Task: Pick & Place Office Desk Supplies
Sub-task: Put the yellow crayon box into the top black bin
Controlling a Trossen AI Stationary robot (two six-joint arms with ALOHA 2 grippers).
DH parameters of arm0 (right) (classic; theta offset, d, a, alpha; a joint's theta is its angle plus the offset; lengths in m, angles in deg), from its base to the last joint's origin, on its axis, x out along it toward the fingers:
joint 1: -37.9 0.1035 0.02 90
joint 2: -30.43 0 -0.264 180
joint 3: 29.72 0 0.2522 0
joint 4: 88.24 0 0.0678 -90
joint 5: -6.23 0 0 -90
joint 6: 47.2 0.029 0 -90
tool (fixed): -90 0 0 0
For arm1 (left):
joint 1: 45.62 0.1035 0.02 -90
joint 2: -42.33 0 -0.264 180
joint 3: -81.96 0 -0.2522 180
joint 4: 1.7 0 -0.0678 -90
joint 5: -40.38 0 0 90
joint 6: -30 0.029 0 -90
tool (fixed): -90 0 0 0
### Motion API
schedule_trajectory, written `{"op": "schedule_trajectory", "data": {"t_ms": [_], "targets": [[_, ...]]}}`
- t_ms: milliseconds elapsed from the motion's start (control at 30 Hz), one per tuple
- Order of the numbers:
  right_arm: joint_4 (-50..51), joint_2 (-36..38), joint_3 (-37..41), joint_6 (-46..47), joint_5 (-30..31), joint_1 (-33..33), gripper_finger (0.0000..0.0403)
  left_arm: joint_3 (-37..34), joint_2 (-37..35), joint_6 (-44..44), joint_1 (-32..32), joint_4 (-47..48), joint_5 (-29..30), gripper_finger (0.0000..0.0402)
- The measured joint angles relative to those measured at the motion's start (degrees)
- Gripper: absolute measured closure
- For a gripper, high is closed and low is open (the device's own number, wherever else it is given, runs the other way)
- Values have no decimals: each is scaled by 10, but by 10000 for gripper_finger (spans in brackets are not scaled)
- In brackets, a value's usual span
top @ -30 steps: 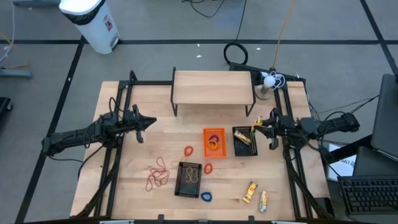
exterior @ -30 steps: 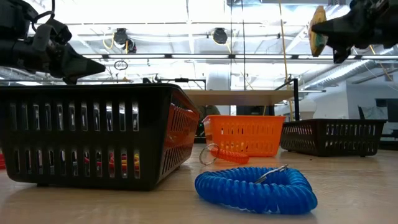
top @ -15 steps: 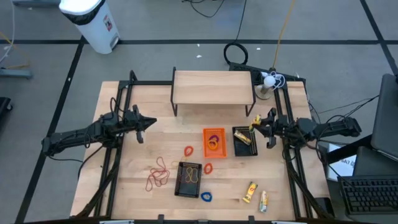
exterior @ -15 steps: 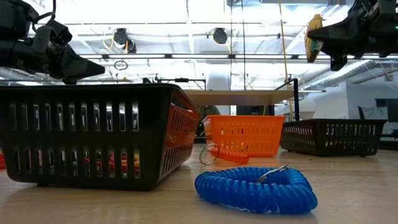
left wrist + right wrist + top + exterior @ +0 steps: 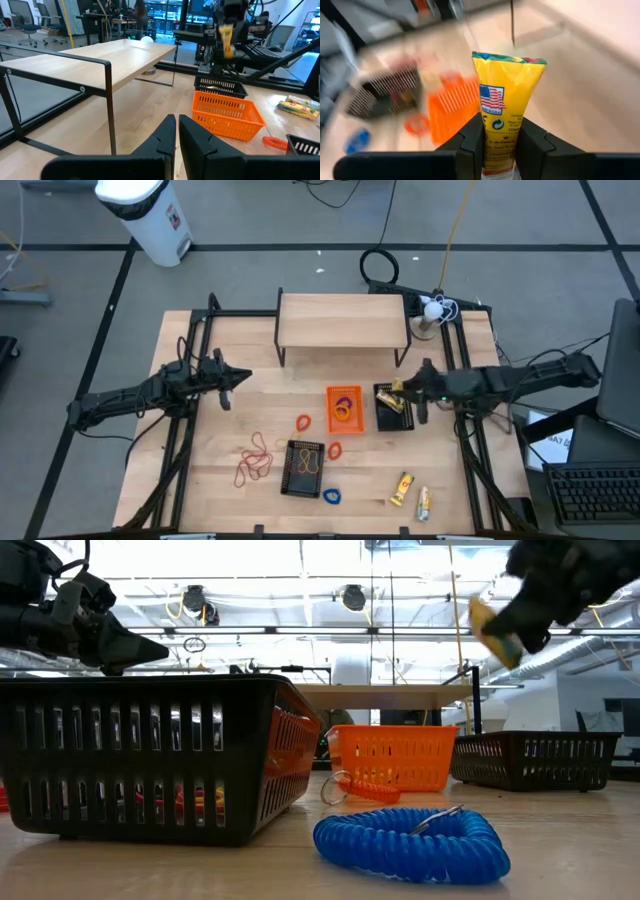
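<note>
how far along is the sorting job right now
Partly done. The orange basket holds rings, the black basket a band, and the right-hand black basket a yellow item. In hand: the right gripper carries a yellow packet above that basket. Left: two packets, the rubber bands, and coil rings. The left gripper waits, shut.

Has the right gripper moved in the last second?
Yes. The right gripper, holding a yellow packet, swung inward over the black basket beside the orange basket.
</note>
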Motion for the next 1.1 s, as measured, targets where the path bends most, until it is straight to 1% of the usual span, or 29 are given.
{"op": "schedule_trajectory", "data": {"t_ms": [133, 200, 267, 333, 467, 600, 733, 833, 933, 1033, 1100], "targets": [[74, -113, -57, 39, -1, 0, 338, 0, 0, 0, 0, 0, 0, 380], [97, -159, -79, 57, -13, 0, 338, 0, 0, 0, 0, 0, 0, 380], [113, -197, -91, 69, -28, -1, 331, 0, 0, -1, 0, 1, 0, 380], [122, -228, -100, 83, -31, -1, 328, 0, 0, -3, 0, 1, 0, 380], [137, -274, -102, 91, -44, -1, 336, 0, 0, -2, 0, 4, 0, 380], [143, -307, -102, 105, -46, -1, 338, 0, 0, -2, 0, 4, 0, 380], [145, -326, -102, 114, -46, -1, 328, 0, 0, -2, 0, 4, 0, 380], [146, -334, -102, 115, -46, -1, 332, 0, 0, -2, 0, 4, 0, 380], [146, -338, -102, 114, -61, -1, 339, 0, 0, -2, 0, 4, 0, 380], [148, -338, -102, 115, -64, -1, 337, 0, 0, -2, 0, 4, 0, 380], [152, -338, -102, 116, -75, -1, 329, 0, 0, -2, 0, 4, 0, 380]]}}
